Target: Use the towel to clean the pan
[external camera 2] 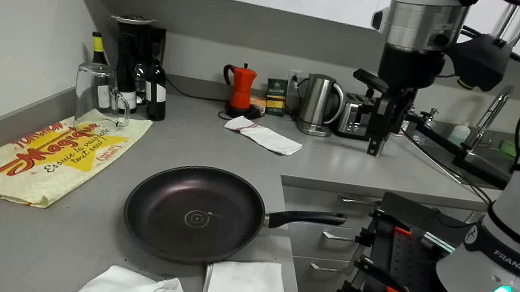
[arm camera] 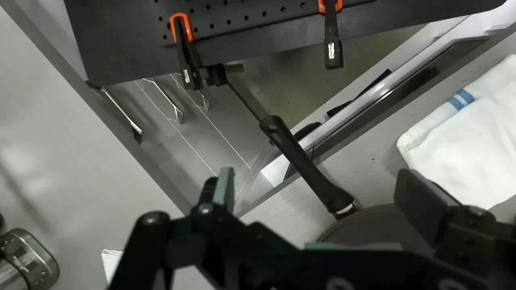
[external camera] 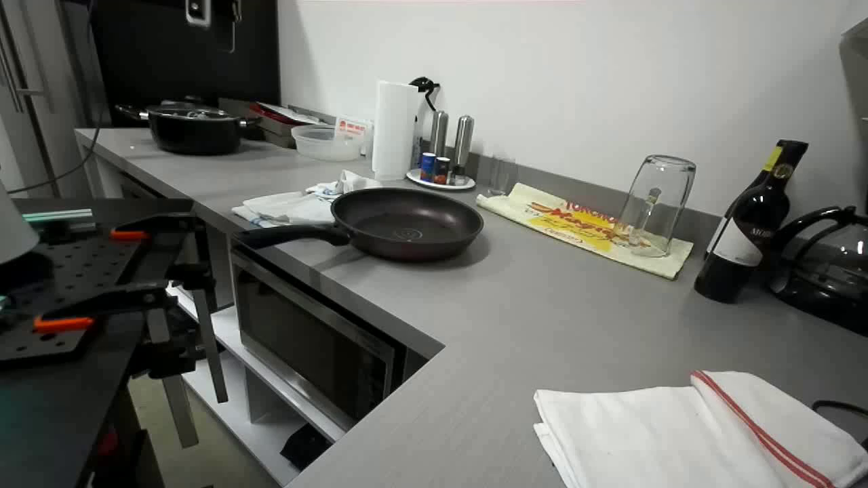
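Observation:
A dark frying pan (external camera: 400, 237) lies flat on the grey counter, its black handle jutting over the edge. It also shows in an exterior view (external camera 2: 195, 212) and partly in the wrist view (arm camera: 371, 227). A folded white towel with blue stripes (external camera 2: 247, 291) lies beside the pan, also in the wrist view (arm camera: 463, 149). A crumpled white cloth (external camera 2: 133, 291) lies next to it. Another folded white towel with red stripes (external camera: 651, 434) lies farther along the counter, also in an exterior view (external camera 2: 266, 137). My gripper (arm camera: 316, 185) is open and empty, in the air above the pan-handle side (external camera 2: 375, 147).
A yellow printed cloth (external camera: 563, 224) with an upturned glass pitcher (external camera: 654, 203) lies by the wall. Wine bottles (external camera 2: 155, 88), a red moka pot (external camera 2: 241, 89), a kettle (external camera 2: 317, 103) and a toaster (external camera 2: 355, 115) stand behind. Paper towels (external camera: 395, 132) and shakers (external camera: 462, 139) stand near the pan.

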Controlling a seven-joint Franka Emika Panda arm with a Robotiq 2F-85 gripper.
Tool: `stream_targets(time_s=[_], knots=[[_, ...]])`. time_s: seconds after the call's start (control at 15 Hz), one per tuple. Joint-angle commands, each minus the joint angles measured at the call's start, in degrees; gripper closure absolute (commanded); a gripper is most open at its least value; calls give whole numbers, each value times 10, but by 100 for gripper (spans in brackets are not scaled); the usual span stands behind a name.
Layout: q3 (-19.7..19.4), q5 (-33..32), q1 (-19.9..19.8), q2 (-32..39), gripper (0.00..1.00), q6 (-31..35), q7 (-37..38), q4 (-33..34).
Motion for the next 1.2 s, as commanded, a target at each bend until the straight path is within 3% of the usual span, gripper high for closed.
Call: stream_targets(time_s=[0.0, 0.8, 0.93, 1.13], knots=[[-10, -7, 10, 3, 0, -1, 6, 1], [-10, -12, 7, 8, 0, 2, 4, 2], [-21, -2, 12, 22, 0, 20, -12, 3], [-38, 14, 24, 73, 0, 103, -44, 6]])
